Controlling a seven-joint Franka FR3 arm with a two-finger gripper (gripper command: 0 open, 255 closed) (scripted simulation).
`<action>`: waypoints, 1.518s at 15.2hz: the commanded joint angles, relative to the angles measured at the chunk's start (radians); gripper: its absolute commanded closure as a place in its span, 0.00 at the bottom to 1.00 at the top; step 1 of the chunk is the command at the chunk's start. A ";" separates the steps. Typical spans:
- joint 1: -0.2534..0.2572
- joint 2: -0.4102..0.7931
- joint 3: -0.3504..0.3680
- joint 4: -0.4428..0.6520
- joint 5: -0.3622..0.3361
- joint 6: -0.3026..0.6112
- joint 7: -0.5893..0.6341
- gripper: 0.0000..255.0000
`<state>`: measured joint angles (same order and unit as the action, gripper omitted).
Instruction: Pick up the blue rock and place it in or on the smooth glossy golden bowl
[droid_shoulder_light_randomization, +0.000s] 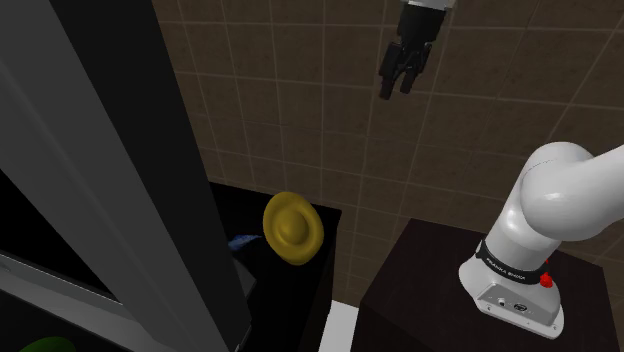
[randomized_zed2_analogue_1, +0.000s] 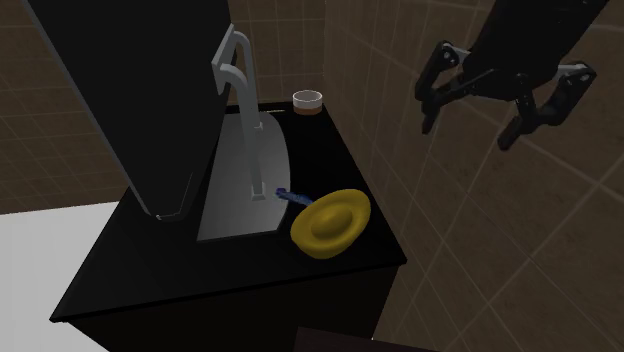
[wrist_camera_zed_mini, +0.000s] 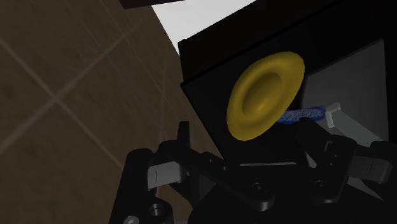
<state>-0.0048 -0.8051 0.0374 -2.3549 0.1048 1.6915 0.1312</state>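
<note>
Jaws spread wide and gripping nothing, one all-black two-finger gripper (randomized_zed2_analogue_1: 467, 134) hangs against brown tiling (randomized_zed2_analogue_1: 450, 250), high above and well apart from a single black counter (randomized_zed2_analogue_1: 150, 280). Its two fingers point downward in the second exterior view, with open space between them.

On the counter sits one smooth glossy golden bowl (randomized_zed2_analogue_1: 330, 222), tipped so that its hollow faces the wrist camera. One rough blue rock (randomized_zed2_analogue_1: 290, 196), small and elongated, lies on the countertop just beside the bowl's rim, between the bowl and the foot of one grey bent faucet (randomized_zed2_analogue_1: 238, 75). Whether rock and bowl touch cannot be told. The faucet rises over one flat grey panel (randomized_zed2_analogue_1: 250, 185) set into the countertop.

At the counter's far corner in the second exterior view stands one brown cup with a white rim (randomized_zed2_analogue_1: 308, 100), upright and well apart from both bowl and rock.

In the shoulder view, one white arm (droid_shoulder_light_randomization: 560, 195) rises from one dark stand (droid_shoulder_light_randomization: 430, 270) at the lower right, and the bowl and the rock lie to the left of the stand on the counter.
</note>
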 joint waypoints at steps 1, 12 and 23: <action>0.000 0.000 0.000 0.000 0.000 0.000 0.000 0.00; -0.030 0.301 0.274 0.059 0.063 0.163 0.419 0.00; -0.063 0.767 0.471 0.297 -0.062 0.269 0.878 0.00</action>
<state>-0.0704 -0.0866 0.4938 -2.0868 0.0620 1.9546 0.9577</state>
